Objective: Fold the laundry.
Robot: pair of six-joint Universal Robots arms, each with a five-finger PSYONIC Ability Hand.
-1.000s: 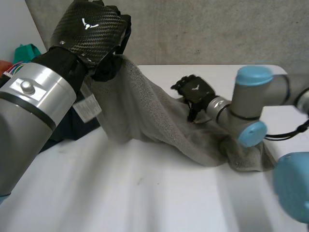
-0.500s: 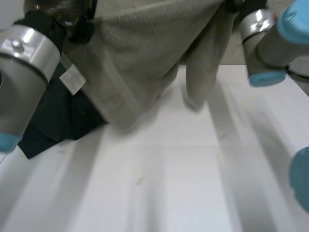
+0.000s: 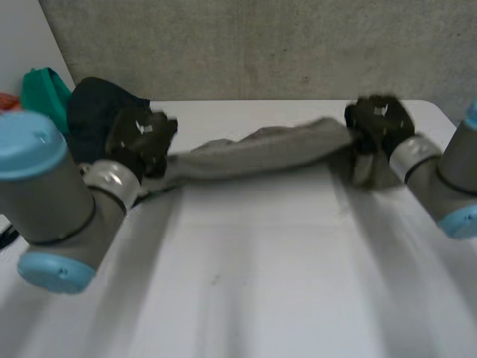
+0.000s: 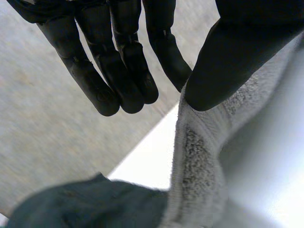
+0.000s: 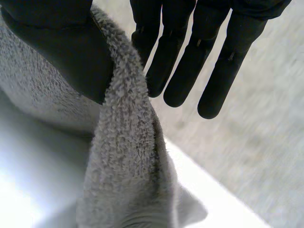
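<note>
A grey towel [image 3: 261, 149] is stretched sideways between my two hands, low over the far part of the white table [image 3: 246, 283]. My left hand [image 3: 141, 138] holds its left end, with the thumb [image 4: 228, 61] pinching the towel's hem [image 4: 199, 166] while the fingers [image 4: 118, 80] stay straight. My right hand [image 3: 380, 119] holds the right end. Its thumb [image 5: 66, 47] presses the towel's edge [image 5: 123, 156], and the fingers [image 5: 190, 61] stay straight beyond it. The cloth is bunched into a narrow band, with a fold hanging below the right hand.
A dark blue garment [image 3: 93, 112] lies heaped at the table's far left, just behind my left hand, also seen below it [image 4: 85, 204]. A green cloth [image 3: 41, 86] sits off the table's left corner. A grey wall runs behind the table's far edge.
Both hands lifted the towel high off the table, then came down and apart. The towel now stretches between them low over the table's far side.
</note>
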